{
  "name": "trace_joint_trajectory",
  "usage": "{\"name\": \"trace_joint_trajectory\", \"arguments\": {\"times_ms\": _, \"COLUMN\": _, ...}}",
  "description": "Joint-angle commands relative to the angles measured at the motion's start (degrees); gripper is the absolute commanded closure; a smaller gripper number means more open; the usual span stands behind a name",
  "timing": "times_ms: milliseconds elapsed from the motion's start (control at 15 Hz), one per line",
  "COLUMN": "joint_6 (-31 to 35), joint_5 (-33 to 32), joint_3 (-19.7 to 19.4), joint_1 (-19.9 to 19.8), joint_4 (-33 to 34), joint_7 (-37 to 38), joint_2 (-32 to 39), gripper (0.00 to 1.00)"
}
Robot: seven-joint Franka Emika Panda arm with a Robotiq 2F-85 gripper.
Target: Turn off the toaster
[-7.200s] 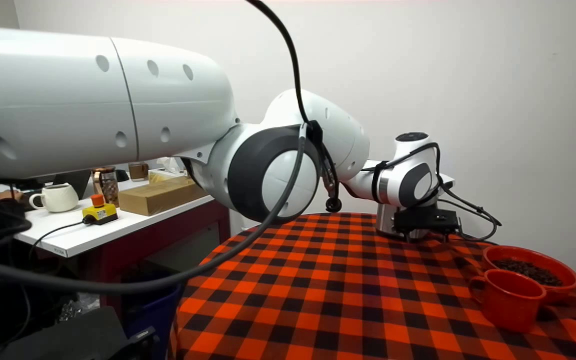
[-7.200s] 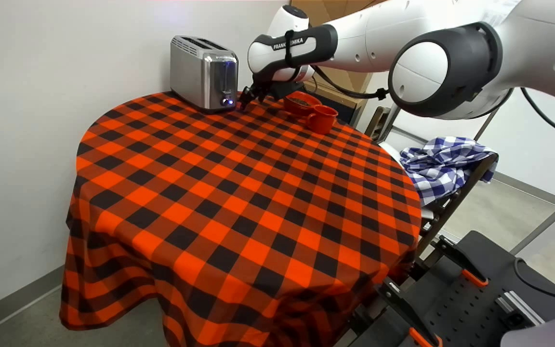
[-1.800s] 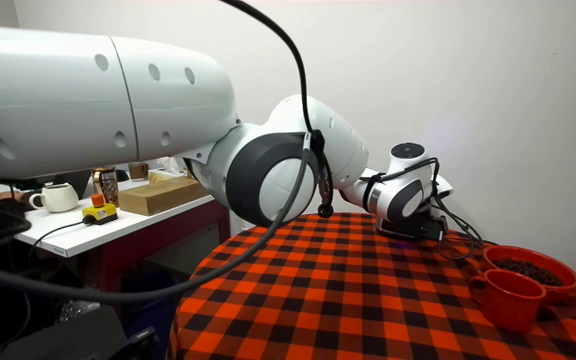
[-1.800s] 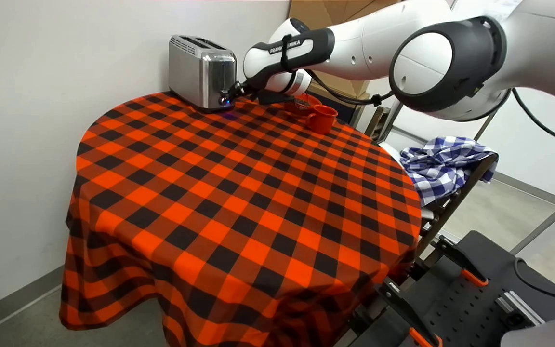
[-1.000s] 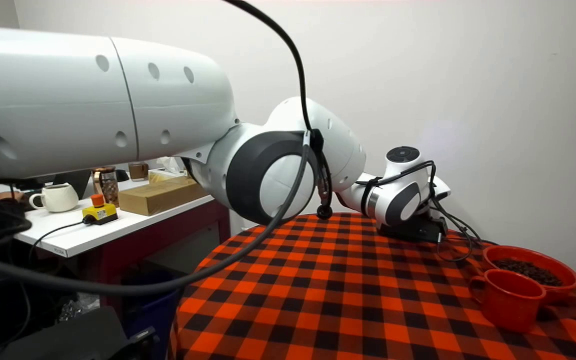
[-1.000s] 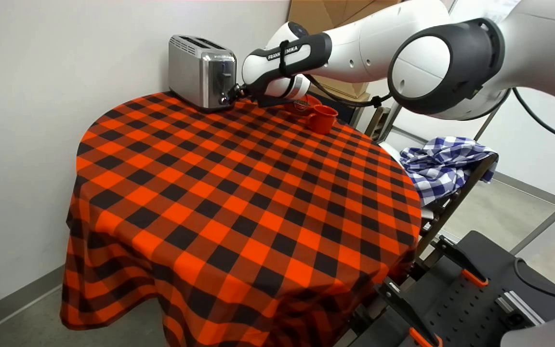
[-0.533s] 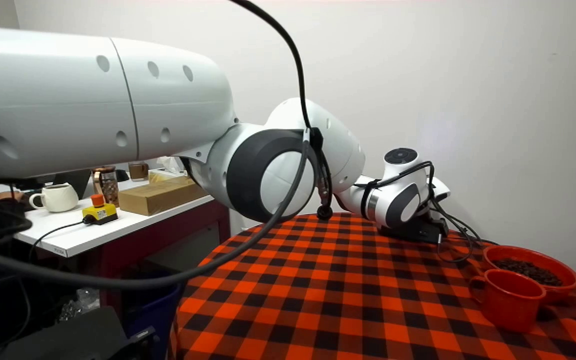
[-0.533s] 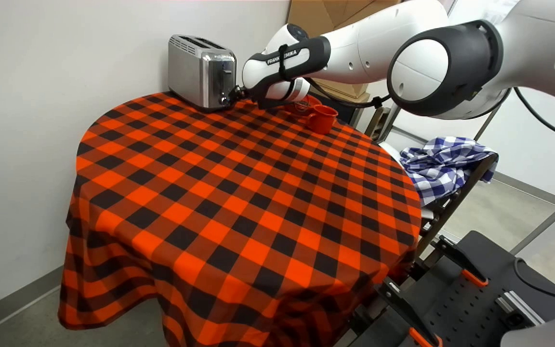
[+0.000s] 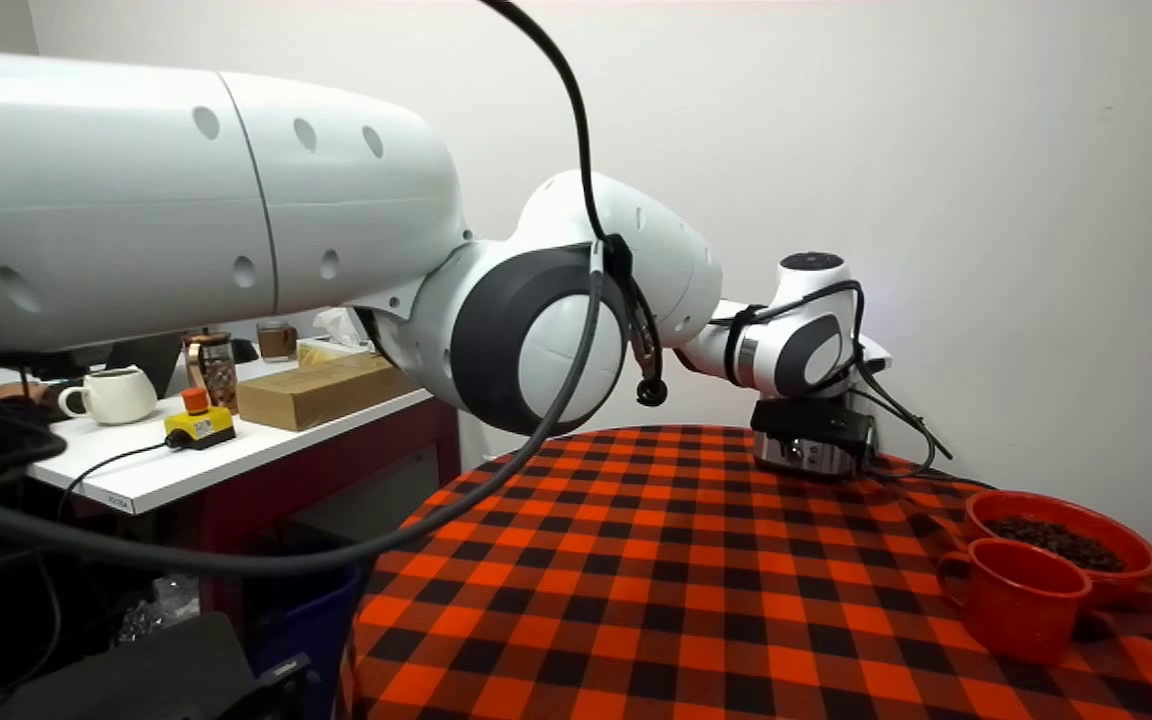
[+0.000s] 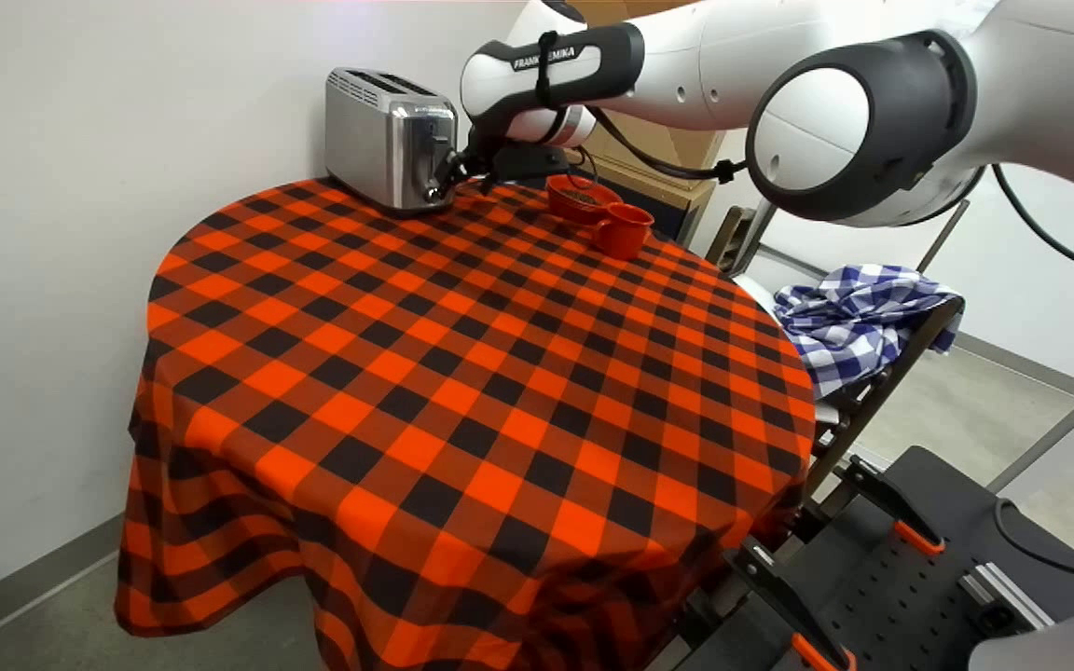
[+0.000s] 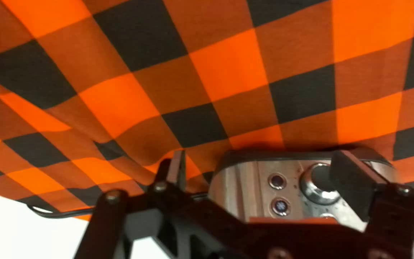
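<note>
1. Currently, your toaster (image 10: pixel 364 144) stands upright at the far edge of the cloth-covered worktop (image 10: pixel 462 373), close to the wall (image 10: pixel 108 205).
2. In an exterior view you see its long axis slant from upper left to lower right, with the two top slots (image 10: pixel 394 84) running along it.
3. Its narrow control end (image 10: pixel 418 154) points toward your end effector (image 11: pixel 259 169); in an exterior view a lower strip of the control panel (image 9: pixel 821 459) shows almost head-on, while the end effector hides much of the rest.
4. In the wrist view the toaster's dark base (image 11: pixel 271 155) lies toward the top; below it you find the chrome-rimmed dial (image 11: pixel 318 183) beside two round buttons (image 11: pixel 277 181), one with a pale mark like a snowflake.
5. Your end effector is released, its fingers (image 11: pixel 352 187) spread wide: one overlaps the dial, though you cannot tell whether they touch; the other lies past the panel's edge, seen against the tablecloth (image 11: pixel 128 39).
6. In both exterior views the red mug (image 9: pixel 1024 605) stands upright just beside the red bowl (image 9: pixel 1136 545) of dark bean-like pieces (image 9: pixel 1056 540), both apart from the toaster.
</note>
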Motion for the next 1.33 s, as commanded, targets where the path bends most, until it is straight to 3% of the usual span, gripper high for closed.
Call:
{"name": "trace_joint_trajectory", "arguments": {"times_ms": 0, "joint_6": -5.78, "joint_5": 0.58, "joint_3": 1.45, "joint_1": 1.93, "joint_4": 0.16, "joint_7": -2.22, "joint_2": -2.40, "gripper": 0.00}}
{"name": "trace_joint_trajectory", "arguments": {"times_ms": 333, "joint_6": -9.56, "joint_5": -0.15, "joint_3": 1.64, "joint_1": 6.13, "joint_4": 1.03, "joint_7": -3.08, "joint_2": -4.98, "gripper": 0.00}}
{"name": "trace_joint_trajectory", "arguments": {"times_ms": 600, "joint_6": -8.83, "joint_5": -1.03, "joint_3": 1.03, "joint_1": 8.25, "joint_4": 1.54, "joint_7": -4.68, "joint_2": -6.34, "gripper": 0.00}}
{"name": "trace_joint_trajectory", "arguments": {"times_ms": 1267, "joint_6": -8.18, "joint_5": -0.38, "joint_3": 1.20, "joint_1": 8.22, "joint_4": 1.02, "joint_7": -3.81, "joint_2": -6.33, "gripper": 0.00}}
